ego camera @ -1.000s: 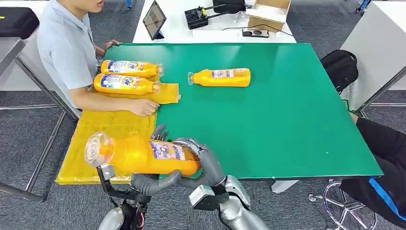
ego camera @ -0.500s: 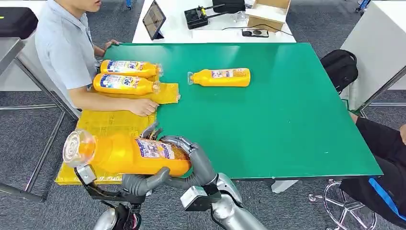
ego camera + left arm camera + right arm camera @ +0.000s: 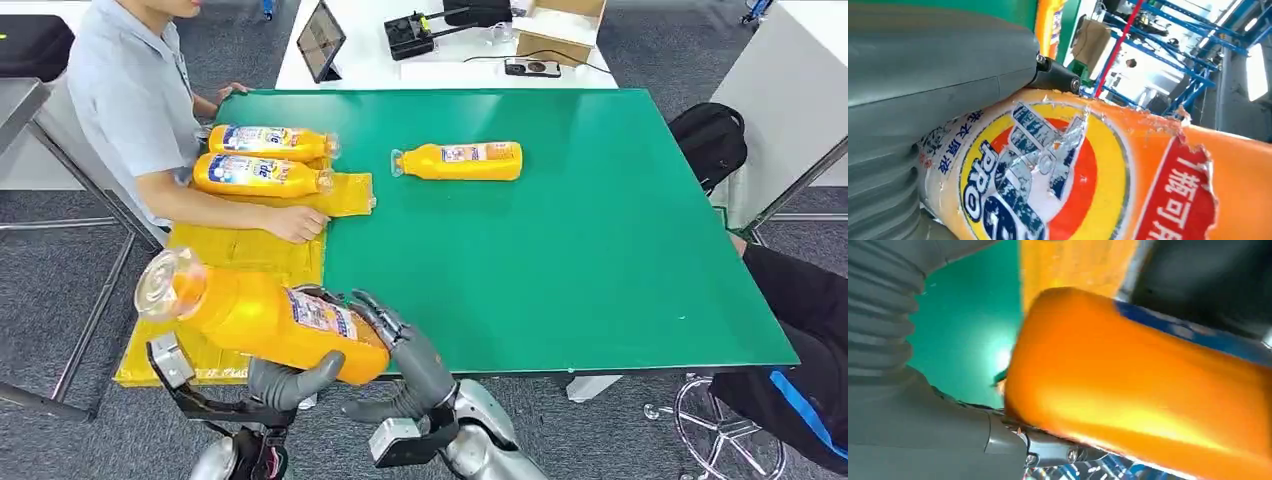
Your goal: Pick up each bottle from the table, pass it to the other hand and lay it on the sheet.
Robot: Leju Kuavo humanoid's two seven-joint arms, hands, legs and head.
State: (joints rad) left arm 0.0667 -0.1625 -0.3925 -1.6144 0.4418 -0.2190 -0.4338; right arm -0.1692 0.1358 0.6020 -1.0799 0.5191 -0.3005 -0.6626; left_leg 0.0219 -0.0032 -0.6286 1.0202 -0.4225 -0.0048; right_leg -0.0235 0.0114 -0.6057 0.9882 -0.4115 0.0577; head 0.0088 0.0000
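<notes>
The orange bottle (image 3: 270, 320) hangs tilted over the near edge of the bench (image 3: 560, 260), cap end raised above the yellow sheet (image 3: 235, 255), its base at the green surface's edge. My left robot hand (image 3: 290, 382) grips it from beneath, thumb across the lower side. My right robot hand (image 3: 405, 355) lies with fingers spread at the base; I cannot tell whether it bears any load. Risks: the smooth body sliding base-first off the bench edge; the person's hand (image 3: 300, 225) resting on the sheet, near the likely landing spot.
</notes>
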